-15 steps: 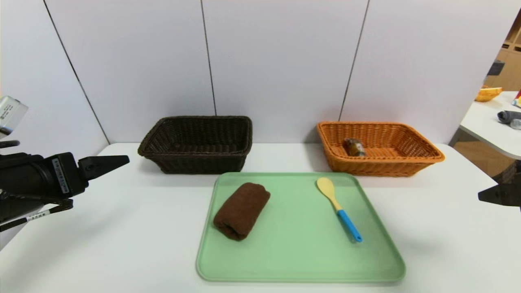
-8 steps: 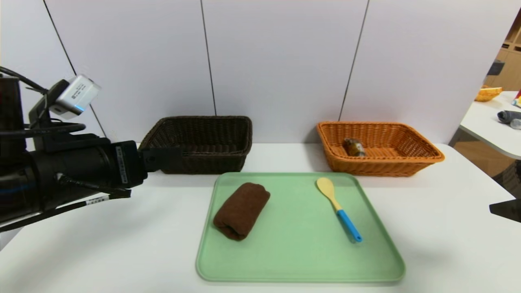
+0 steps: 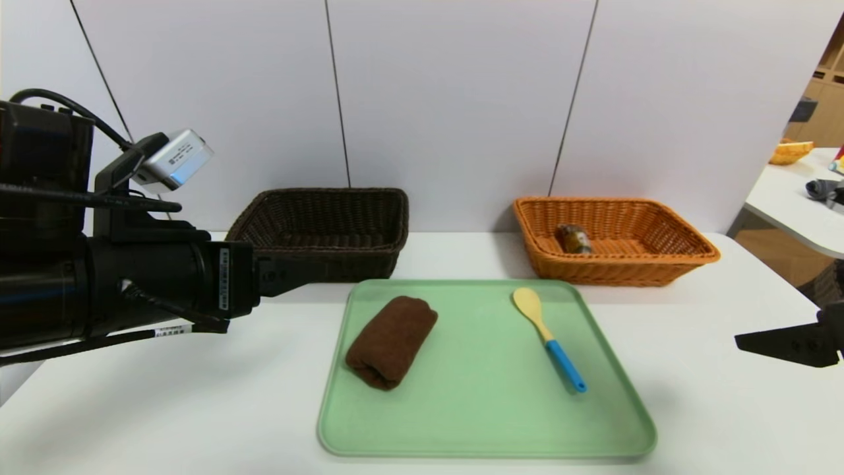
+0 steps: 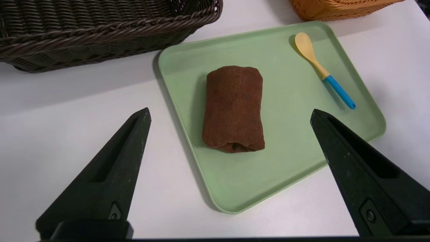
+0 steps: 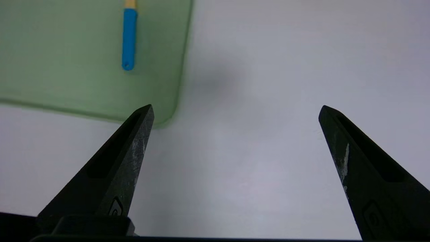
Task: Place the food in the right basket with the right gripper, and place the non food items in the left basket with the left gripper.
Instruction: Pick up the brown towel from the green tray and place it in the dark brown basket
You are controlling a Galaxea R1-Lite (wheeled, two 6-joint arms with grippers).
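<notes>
Left claw (image 3: pixel 300 274) tip merged into dark basket (image 3: pixel 321 231), spread wide; towel (image 3: pixel 391 340) lower right of it. Right claw (image 3: pixel 778 344) cut off at frame right, spread.

Left arm (image 3: pixel 99 290): black cylindrical housing, white label strips, black cables, silver camera box (image 3: pixel 173 160). Both grippers' fingers (image 4: pixel 111 174) black, pointed, slotted.

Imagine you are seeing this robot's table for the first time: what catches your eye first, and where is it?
The green tray at centre front stands out, carrying a brown rolled towel on its left and a blue-handled spoon on its right. Behind sit a dark basket and an orange basket holding a food packet. The left end effector hangs open above the towel.
</notes>
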